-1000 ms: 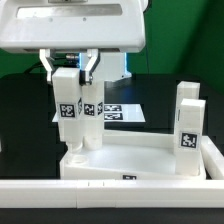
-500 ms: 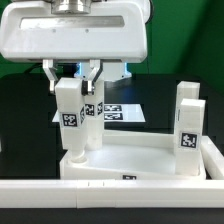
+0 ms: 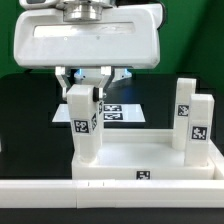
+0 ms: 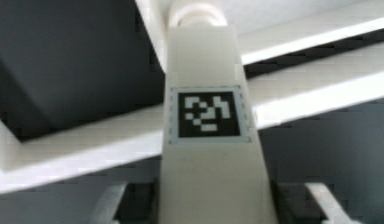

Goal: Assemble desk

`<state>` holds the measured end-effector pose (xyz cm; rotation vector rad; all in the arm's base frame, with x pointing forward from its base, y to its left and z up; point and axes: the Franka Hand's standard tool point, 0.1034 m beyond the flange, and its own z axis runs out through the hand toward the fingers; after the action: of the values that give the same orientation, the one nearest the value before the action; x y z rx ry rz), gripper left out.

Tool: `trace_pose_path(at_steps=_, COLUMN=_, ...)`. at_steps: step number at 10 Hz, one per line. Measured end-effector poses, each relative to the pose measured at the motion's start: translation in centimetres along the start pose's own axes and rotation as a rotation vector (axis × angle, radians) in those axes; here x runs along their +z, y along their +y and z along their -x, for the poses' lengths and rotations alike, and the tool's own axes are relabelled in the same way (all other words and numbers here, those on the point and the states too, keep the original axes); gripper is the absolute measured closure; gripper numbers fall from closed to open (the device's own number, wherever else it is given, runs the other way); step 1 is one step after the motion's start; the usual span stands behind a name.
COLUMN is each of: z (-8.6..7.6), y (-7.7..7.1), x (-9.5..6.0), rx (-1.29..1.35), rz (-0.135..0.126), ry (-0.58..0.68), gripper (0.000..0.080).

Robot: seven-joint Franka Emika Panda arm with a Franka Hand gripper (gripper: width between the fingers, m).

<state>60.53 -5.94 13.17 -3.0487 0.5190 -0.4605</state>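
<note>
Desk top (image 3: 150,172): white plastic tray w/ raised rim, lying flat on black table (image 3: 25,120), near the front edge of the ext. view. Small b/w square tag on its front rim.

Leg (image 3: 83,125): white square-section block, smooth, matte, upright at the top's corner on the ext. view's left, lower end down at the tray; can't tell if seated. Tags on its faces. In the wrist view the leg (image 4: 210,130) fills the centre, long flat face w/ one tag, rounded far end.

Gripper (image 3: 86,80): jaws clamped on the leg's upper end, one finger each side.

Two more legs (image 3: 193,125), same white blocks w/ tags, stand upright at the corner on the ext. view's right.

Marker board (image 3: 125,110): thin flat white sheet w/ printed tags, on the table behind the top, partly hidden by the held leg.

Front: white glossy bar (image 3: 60,195) across the frame.
</note>
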Motion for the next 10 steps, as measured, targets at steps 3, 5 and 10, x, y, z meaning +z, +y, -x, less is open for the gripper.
trace_pose_path(at_steps=3, z=-0.1, y=0.2, x=0.0, rx=-0.003, rz=0.005, ry=0.008, gripper=0.0509)
trace_pose_path(at_steps=5, z=-0.1, y=0.2, x=0.1, rx=-0.003, rz=0.005, ry=0.008, gripper=0.0509)
trace_pose_path(at_steps=10, z=-1.5, y=-0.8, x=-3.5, rx=-0.010, rz=-0.016, ry=0.029, gripper=0.0509)
